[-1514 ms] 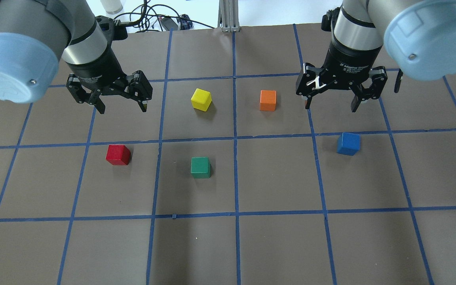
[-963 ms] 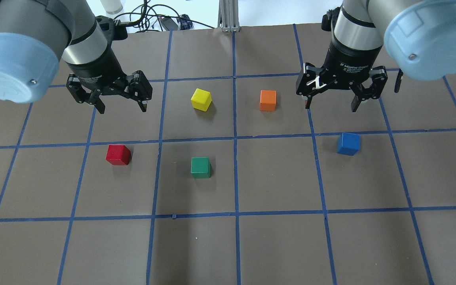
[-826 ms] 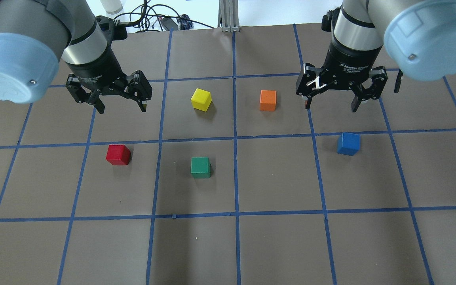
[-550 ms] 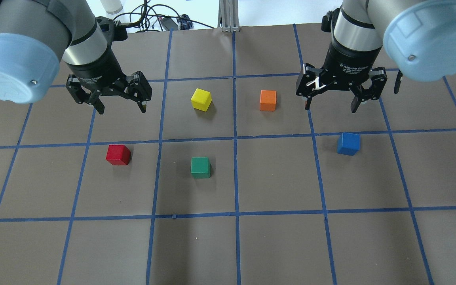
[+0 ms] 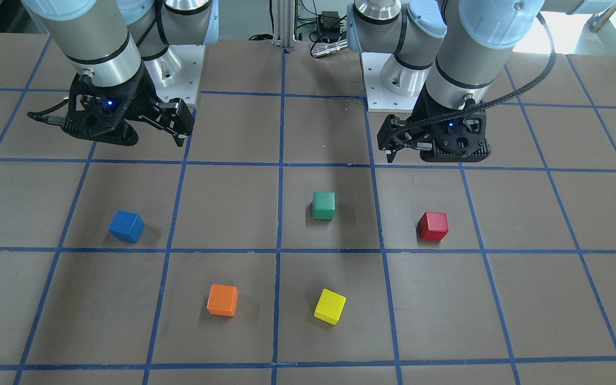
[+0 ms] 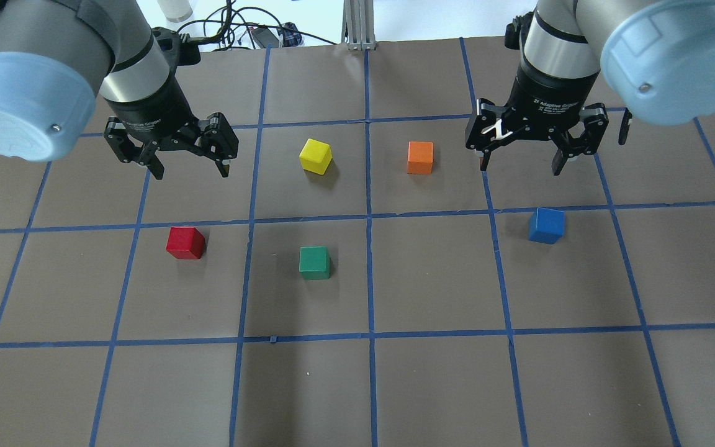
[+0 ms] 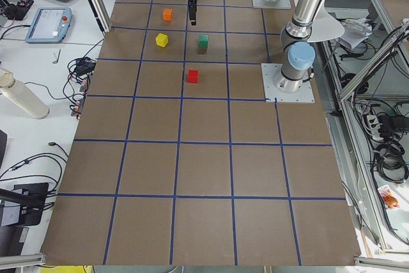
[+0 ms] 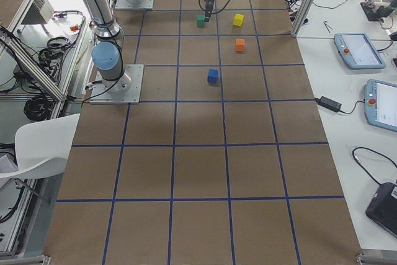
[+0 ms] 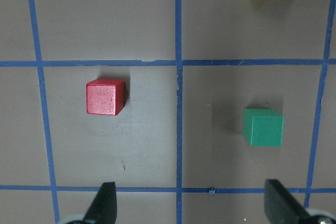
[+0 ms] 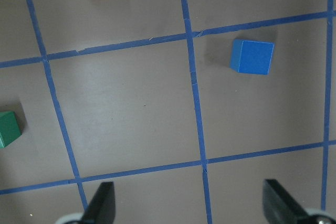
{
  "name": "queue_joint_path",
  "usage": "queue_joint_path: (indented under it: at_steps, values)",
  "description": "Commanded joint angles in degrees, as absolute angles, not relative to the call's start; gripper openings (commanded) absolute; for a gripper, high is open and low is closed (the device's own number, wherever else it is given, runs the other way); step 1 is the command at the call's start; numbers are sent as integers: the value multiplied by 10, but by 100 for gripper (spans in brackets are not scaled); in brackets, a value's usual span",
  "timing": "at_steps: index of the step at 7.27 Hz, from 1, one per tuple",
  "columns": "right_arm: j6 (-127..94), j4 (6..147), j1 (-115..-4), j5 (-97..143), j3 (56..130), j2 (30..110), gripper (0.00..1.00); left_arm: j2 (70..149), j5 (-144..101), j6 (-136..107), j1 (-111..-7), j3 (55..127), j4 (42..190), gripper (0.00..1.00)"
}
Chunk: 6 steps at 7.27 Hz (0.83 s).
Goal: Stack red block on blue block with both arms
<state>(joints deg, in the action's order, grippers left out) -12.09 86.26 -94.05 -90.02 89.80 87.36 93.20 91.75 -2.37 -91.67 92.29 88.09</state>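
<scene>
Left tool (image 6: 191, 169) and right tool (image 6: 519, 166) hover spread, empty, each presumably covering the cube toward its own worktop (image 6: 432, 385) edge: red block (image 6: 185, 242), blue block (image 6: 546, 225).

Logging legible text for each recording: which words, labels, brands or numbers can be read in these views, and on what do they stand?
"2F Adaptive Gripper": white print on the body of the right tool, in the overhead view.
Smaller white lines under that print: too small to read.
Faint print on the body of the left tool: too blurred to read.
No other text can be read in any view.
</scene>
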Motion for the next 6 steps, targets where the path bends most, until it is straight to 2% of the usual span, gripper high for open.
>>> queue_joint_path:
  at_steps: [1, 6]
  values:
    - [-120, 862, -940, -901, 897, 875, 100, 931, 917, -23, -917, 924, 881, 100]
    - [-120, 862, -940, -900, 896, 875, 100, 933, 914, -23, -917, 923, 880, 100]
